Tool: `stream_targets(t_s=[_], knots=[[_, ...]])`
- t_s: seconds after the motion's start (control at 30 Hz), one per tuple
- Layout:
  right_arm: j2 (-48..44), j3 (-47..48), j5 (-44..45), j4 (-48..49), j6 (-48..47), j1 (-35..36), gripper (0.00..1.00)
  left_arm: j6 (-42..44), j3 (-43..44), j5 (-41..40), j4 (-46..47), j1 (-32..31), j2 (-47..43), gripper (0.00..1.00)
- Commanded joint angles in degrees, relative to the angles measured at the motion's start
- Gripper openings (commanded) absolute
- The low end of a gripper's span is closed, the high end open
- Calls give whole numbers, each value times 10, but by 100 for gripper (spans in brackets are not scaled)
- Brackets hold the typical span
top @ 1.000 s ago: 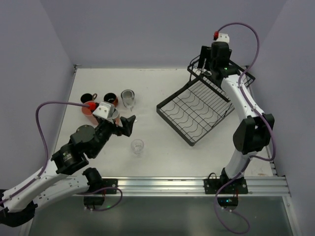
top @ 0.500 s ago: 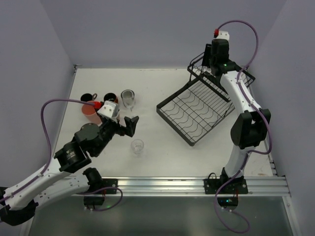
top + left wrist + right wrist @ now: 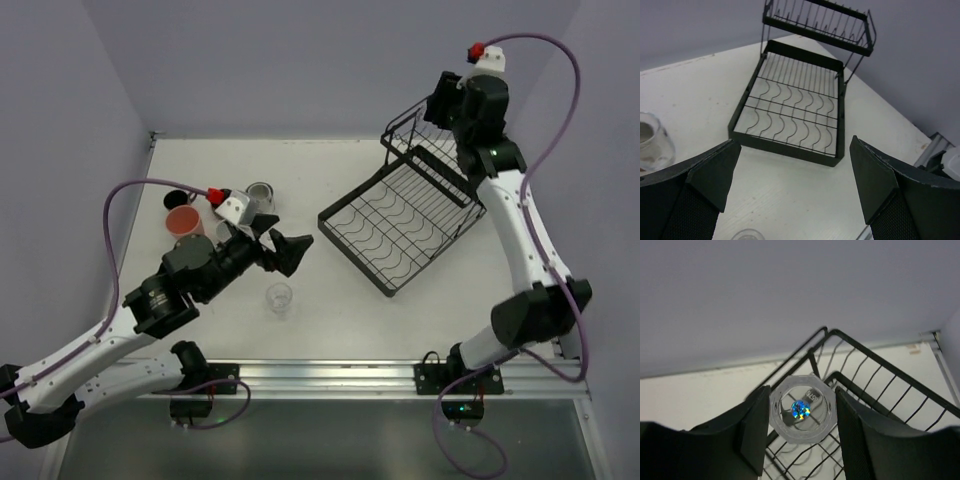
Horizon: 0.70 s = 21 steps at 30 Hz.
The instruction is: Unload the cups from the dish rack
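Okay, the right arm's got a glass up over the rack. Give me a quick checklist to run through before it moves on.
1. Grip of the right claw on the clear glass: ok, pinched between both fingers.
2. Glass free of the dish rack and its raised basket: cannot tell; wires show right behind it.
3. The left claw open and empty: ok.
4. Set-down route clear: not ok, the left claw hangs over the table beside the rack, near the small glass.
5. No cups on the rack's flat tray: ok.
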Motion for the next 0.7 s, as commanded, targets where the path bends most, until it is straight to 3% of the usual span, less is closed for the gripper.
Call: stream_targets(t_s=[0.0,0.13,0.27,0.43,0.67], knots=[[-158,-85,-104,85,64,3,26,-54,25,80,86,-2,14,100],[-320,-274,-286,228,209,12,25,-112,10,136,183,-2,34,100],[-412,-474,-392,371,328,38,24,-177,-7,193,243,-2,56,100],[-460,-579,-447,490,426,95,24,-236,-48,227,317,-2,73,98],[-470,-634,-484,548,477,132,24,-261,-75,195,331,-2,69,93]])
